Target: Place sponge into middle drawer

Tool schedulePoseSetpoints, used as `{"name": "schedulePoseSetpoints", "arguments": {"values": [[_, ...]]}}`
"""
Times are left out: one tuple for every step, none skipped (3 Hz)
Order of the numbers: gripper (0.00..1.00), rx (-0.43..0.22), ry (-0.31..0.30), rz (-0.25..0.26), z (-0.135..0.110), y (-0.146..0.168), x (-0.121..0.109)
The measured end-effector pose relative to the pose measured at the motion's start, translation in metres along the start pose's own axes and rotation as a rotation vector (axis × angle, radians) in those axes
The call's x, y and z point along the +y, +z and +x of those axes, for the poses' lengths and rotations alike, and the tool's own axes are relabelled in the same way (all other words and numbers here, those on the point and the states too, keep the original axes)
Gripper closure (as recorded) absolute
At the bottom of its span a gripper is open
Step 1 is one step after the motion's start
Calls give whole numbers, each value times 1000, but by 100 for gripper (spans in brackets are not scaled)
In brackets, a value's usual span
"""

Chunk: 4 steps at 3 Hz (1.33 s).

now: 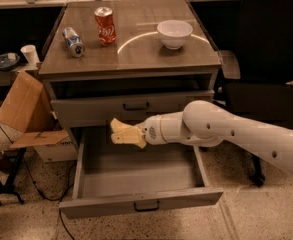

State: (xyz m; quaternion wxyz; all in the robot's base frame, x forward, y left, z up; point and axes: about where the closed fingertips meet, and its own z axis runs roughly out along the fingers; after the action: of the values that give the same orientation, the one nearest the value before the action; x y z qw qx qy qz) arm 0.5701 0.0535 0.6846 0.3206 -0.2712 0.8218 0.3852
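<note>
The white arm reaches in from 3 o'clock, across the front of the cabinet. Its gripper hangs above the back left part of the open middle drawer, just under the closed upper drawer. The gripper is clamped on the sponge, which sticks out toward 9 o'clock and is held in the air, clear of the drawer floor. The middle drawer is pulled far out toward 6 o'clock, with its dark handle on the front wall.

On the cabinet top, a red can stands upright near 11 o'clock. A silver and blue can lies on its side just beside it, toward 9 o'clock. A white bowl sits at about 1 o'clock. A cardboard box leans by the cabinet at 9 o'clock, and a black chair stands at 3 o'clock.
</note>
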Motion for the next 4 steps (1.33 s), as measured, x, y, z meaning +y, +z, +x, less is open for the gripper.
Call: {"name": "schedulePoseSetpoints", "arguments": {"values": [[100, 43, 57, 46, 21, 3, -37], [100, 83, 97, 88, 42, 16, -69], [100, 106, 144, 115, 65, 32, -93], [100, 125, 193, 113, 87, 51, -109]]}}
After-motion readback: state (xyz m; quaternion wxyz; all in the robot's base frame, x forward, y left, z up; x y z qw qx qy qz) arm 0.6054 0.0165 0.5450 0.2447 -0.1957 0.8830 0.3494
